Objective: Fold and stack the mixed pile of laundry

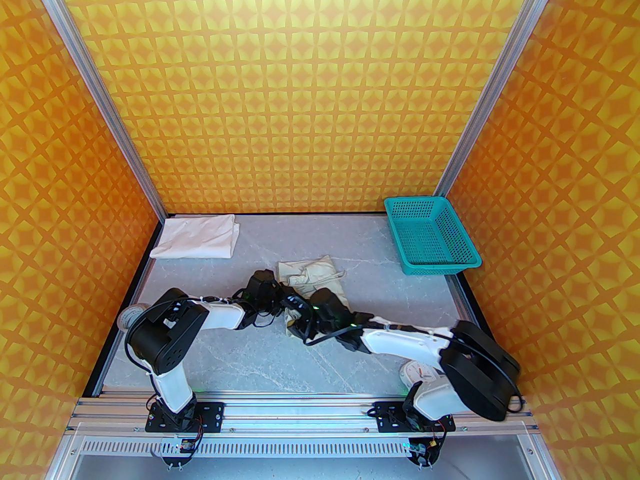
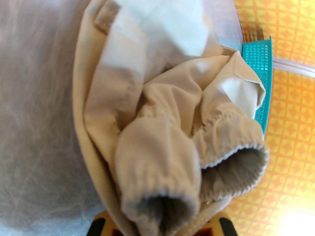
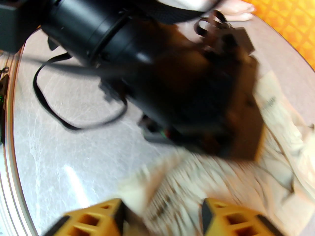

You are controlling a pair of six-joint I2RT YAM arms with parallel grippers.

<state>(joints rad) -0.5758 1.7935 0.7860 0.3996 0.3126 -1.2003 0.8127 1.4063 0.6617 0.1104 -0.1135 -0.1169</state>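
Fingers (image 2: pixel 99 226) of the left gripper (image 2: pixel 162 228) flank the bunched leg openings of the shorts (image 2: pixel 157 141); I cannot tell whether they clamp them. Right wrist view: the right gripper (image 3: pixel 161 217) stands apart over blurred cloth, probably ceding the hold. Top view: the shorts lie mid-table, and the folded T-shirt (image 1: pixel 197 238) sits at the far left corner, likely as the stack base.

Top cam sits high up behind the arm bases, tilted down and facing the back wall (image 1: pixel 300 93), so you get the whole table (image 1: pixel 225 348). Left wrist cam is jammed right up against the shorts (image 2: pixel 160 131), looking toward the teal basket (image 2: pixel 260 65). Right wrist cam hangs low, looking across at the left arm (image 3: pixel 147 70). All three catch the shorts; top and left wrist share the basket.
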